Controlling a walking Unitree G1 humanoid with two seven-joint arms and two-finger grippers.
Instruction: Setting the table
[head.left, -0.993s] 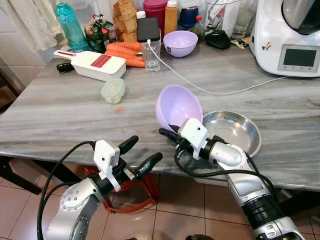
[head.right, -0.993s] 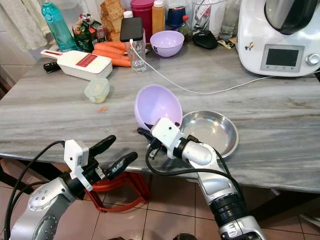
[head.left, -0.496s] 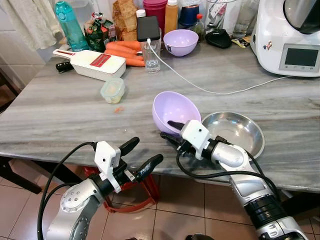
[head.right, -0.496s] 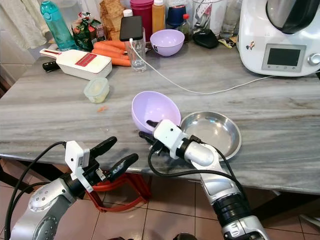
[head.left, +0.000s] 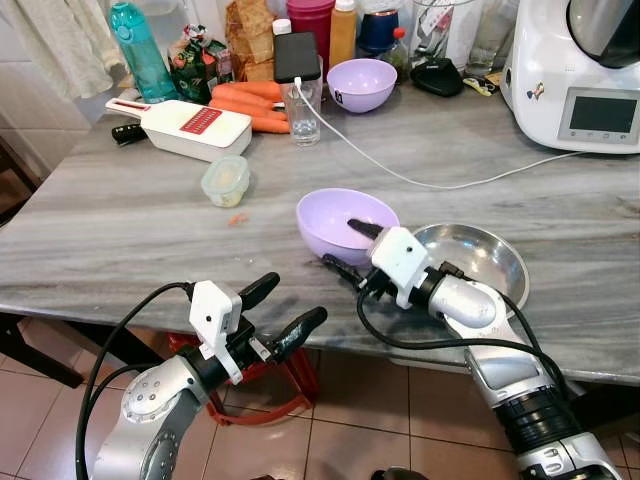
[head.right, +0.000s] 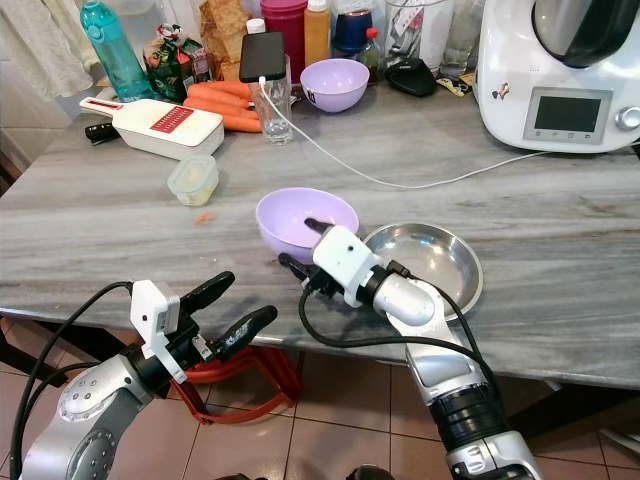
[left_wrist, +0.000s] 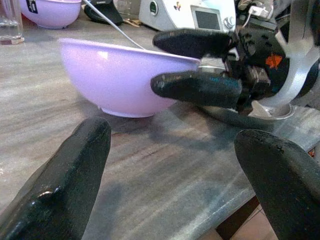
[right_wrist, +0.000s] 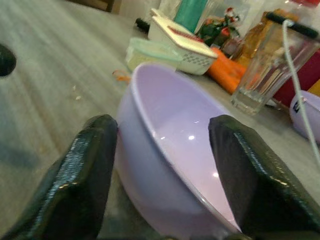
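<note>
The purple bowl (head.left: 346, 222) sits upright on the grey stone table (head.left: 120, 235), near the front edge and just left of the shiny metal pan (head.left: 478, 258). The right gripper (head.left: 352, 246) has its two black fingers around the bowl's rim, one finger (head.left: 362, 228) inside and one outside, with gaps between them and the wall, so I cannot tell if they are pinching it. The bowl is round, smooth plastic with a little shine inside. The pan is round, low and silver, and it touches the bowl or is right beside it.

The left gripper (head.left: 283, 313) hangs in front of the table edge, a little higher than the top, with its two long fingers spread apart and nothing between them.

There are two purple bowls: the second bowl (head.left: 361, 85) stands far back by the bottles. Also far back are one clear glass (head.left: 302, 112) with a black phone (head.left: 296, 57) lying on top of it, a white cable (head.left: 400, 175) across the table, some orange carrots (head.left: 252, 104), one white slicer (head.left: 185, 129) with a red middle, and one teal bottle (head.left: 143, 52). One small round tub (head.left: 226, 181) with a pale green lid sits nearer. A big white kitchen machine (head.left: 575, 75) with a screen stands far right.
</note>
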